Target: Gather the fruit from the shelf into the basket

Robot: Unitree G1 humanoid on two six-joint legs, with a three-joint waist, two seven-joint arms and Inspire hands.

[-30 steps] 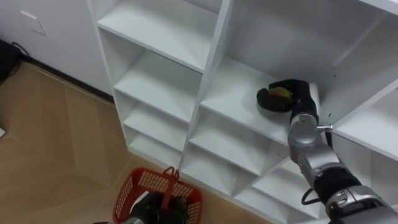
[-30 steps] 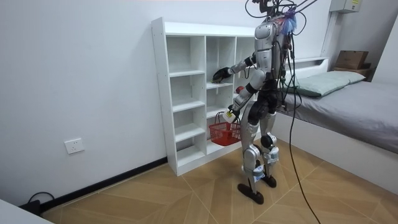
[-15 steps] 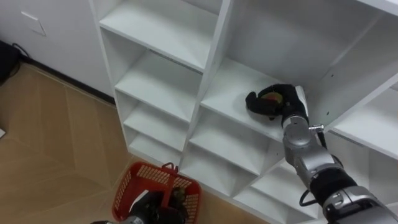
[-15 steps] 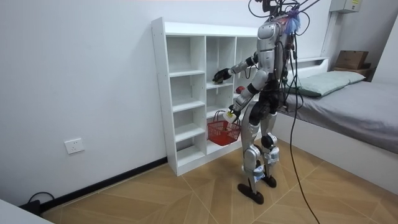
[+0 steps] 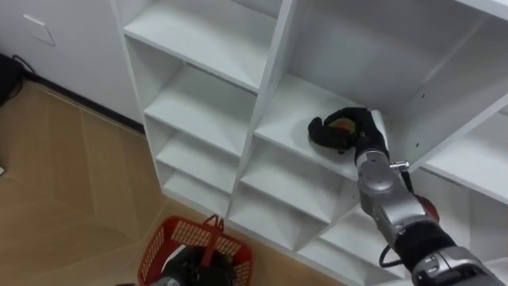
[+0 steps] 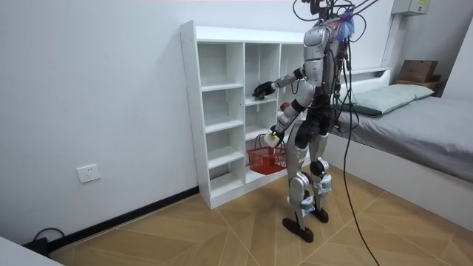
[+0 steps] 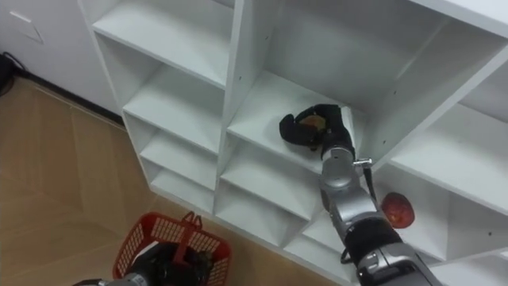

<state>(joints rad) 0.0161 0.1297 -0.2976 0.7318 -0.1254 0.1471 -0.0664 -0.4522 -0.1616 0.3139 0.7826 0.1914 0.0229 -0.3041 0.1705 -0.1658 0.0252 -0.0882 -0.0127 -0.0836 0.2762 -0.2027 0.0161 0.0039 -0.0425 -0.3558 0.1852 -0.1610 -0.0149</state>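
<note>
My right hand (image 5: 343,133) is inside a middle compartment of the white closet (image 5: 262,87), near the shelf's front. Its dark fingers are curled round a red and yellow-green fruit (image 5: 344,122), also seen in the right eye view as the fruit (image 7: 314,121). A red mesh basket (image 5: 178,232) hangs low in front of me. My left hand (image 5: 186,264) is shut on its upright handle (image 5: 212,233). Dark things lie in the basket and I cannot tell what they are. In the room view I stand facing the closet (image 6: 222,111), basket (image 6: 266,157) at thigh height.
A red fruit (image 7: 397,210) lies on a lower shelf in the column to the right, beside my right forearm. The other compartments in view hold nothing. Wooden floor (image 5: 55,183) spreads to the left. A bed (image 6: 414,111) stands at the room view's right.
My right hand, shut on the fruit, has drawn back from deep in the compartment toward the shelf's front edge. The basket has swung slightly.
</note>
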